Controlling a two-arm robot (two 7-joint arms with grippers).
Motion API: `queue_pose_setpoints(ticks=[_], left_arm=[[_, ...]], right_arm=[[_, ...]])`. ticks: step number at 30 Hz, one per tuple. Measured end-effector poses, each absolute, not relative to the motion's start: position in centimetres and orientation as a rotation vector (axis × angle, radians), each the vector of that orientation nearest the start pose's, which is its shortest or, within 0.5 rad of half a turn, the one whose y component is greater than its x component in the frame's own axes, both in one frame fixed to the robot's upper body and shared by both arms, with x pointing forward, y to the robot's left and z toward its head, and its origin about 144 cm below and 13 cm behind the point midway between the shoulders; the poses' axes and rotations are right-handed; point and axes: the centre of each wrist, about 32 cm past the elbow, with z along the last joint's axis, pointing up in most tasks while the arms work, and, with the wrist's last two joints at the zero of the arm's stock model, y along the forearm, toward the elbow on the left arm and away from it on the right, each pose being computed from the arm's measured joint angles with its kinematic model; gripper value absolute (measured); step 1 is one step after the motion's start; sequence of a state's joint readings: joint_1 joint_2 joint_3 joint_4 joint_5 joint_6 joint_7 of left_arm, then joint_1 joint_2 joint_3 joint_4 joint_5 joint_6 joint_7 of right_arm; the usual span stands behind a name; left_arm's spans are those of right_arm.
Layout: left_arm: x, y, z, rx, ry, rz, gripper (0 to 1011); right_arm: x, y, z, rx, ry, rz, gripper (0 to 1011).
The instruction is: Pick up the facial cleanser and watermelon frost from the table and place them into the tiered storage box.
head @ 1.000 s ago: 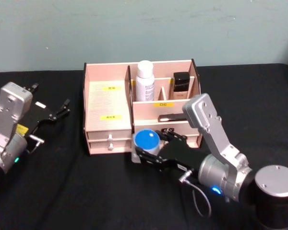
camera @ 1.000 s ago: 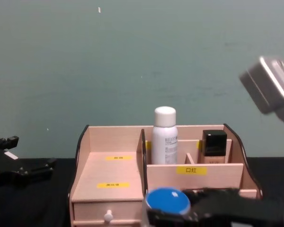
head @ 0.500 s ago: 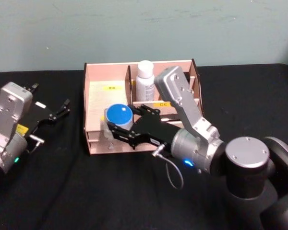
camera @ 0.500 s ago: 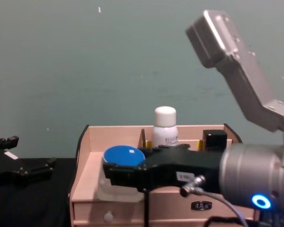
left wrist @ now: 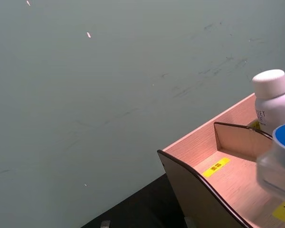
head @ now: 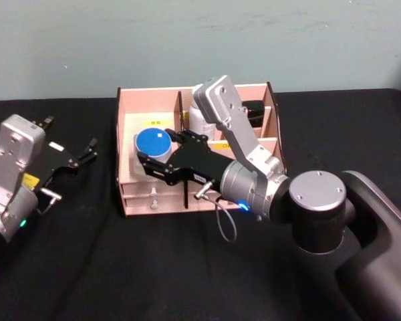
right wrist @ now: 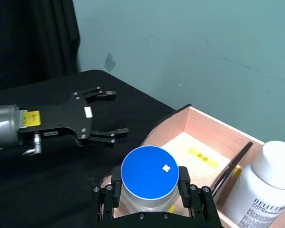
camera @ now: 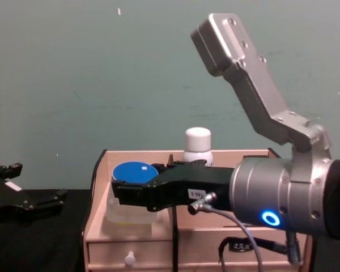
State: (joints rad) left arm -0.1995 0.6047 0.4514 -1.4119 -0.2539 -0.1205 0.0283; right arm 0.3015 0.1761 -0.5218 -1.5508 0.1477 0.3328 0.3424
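1. Idling left of the box (head: 152,184), my left gripper (head: 80,157) hovers over the table with fingers spread, empty.
2. My right gripper (head: 149,155) clamps the blue-lidded jar (head: 153,144) upright above the box's left compartment; release lies straight below.

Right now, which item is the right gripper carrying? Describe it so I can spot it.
Find the tiered storage box on the black table. Over its wide left compartment, the right gripper holds a squat clear jar. Its flat blue lid sets it apart from the tall white bottle behind.
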Motion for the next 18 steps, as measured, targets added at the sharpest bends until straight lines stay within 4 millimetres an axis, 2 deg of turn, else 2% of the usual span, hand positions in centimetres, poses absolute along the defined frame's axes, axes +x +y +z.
queue_pose_setpoints(ticks=[18], left_arm=[[48.9, 31.0, 114.0, 0.304, -0.285, 1.248, 1009]], right_arm=[[52.5, -11.1, 119.8, -0.257, 0.017, -0.779, 716]])
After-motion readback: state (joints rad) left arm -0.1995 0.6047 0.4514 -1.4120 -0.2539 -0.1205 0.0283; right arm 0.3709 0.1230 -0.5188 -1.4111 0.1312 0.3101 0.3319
